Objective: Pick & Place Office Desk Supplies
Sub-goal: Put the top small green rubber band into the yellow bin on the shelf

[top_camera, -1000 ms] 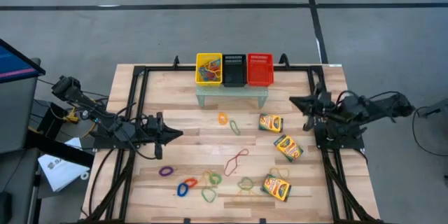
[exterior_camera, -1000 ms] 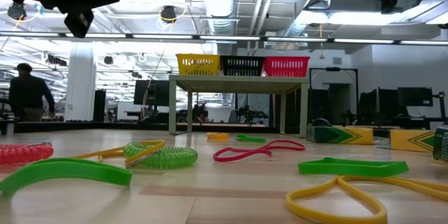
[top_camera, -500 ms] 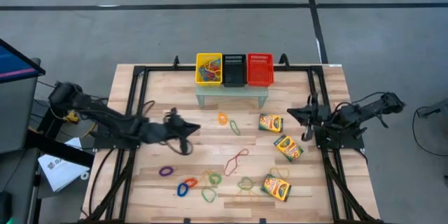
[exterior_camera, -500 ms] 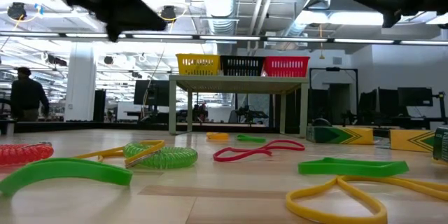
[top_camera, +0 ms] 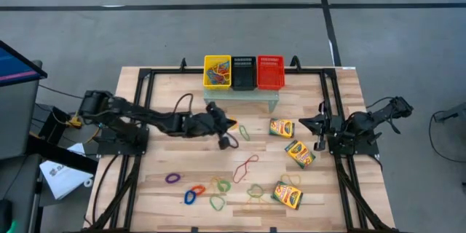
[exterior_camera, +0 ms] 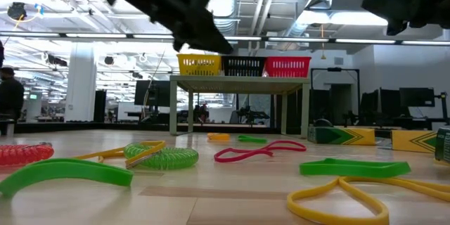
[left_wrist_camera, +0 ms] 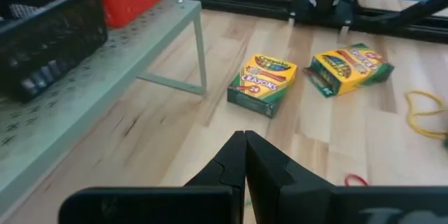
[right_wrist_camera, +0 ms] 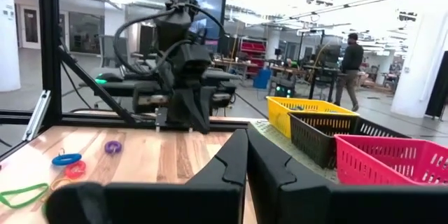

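Left claw [top_camera: 227,125] closed, arm stretched low toward table centre.

baskets [top_camera: 243,72] on shelf [top_camera: 241,96] at rear | crayon boxes [top_camera: 299,153] right | rubber bands [top_camera: 215,189] front

From overhead we look straight down on the whole counter [top_camera: 182,160] and both arms. At counter level we look across rubber bands lying close to the lens toward the three baskets [exterior_camera: 242,65] and the room behind. The left wrist camera faces two crayon boxes [left_wrist_camera: 263,84] at close range; the right wrist camera faces the baskets and the left arm. All four views share the baskets' stand [top_camera: 240,96].
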{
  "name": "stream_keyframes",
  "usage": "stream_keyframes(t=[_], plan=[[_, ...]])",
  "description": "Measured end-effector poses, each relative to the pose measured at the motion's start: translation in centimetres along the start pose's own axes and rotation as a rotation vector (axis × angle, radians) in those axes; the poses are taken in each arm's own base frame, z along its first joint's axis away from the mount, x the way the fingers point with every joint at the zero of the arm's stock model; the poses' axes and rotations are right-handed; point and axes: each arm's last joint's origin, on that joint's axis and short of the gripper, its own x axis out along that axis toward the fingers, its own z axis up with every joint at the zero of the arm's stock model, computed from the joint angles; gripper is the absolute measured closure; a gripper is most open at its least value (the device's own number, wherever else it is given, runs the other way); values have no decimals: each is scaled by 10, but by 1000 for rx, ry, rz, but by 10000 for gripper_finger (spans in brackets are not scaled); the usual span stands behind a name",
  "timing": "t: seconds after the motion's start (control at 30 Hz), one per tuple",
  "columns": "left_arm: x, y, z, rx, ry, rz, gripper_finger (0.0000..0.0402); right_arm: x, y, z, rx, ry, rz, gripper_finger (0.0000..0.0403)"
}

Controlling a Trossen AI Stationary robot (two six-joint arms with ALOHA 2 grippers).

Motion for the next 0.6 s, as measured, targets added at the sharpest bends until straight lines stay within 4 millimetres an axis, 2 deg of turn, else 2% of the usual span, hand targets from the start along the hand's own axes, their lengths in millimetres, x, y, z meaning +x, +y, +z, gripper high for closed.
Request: stream_keyframes(t=[0.2, 0.3, 0.4, 0.6], plan=[[23, -3, -12, 38, 53, -23, 398, -1, 1, -8, 15, 8, 0, 399], [30, -10, -23, 91, 84, -37, 376, -1, 2, -14, 28, 22, 3, 399], [39, -16, -33, 102, 85, -51, 332, -1, 3, -16, 41, 26, 4, 399], [59, -28, -55, 137, 45, -76, 215, -1, 3, -17, 27, 35, 6, 399]])
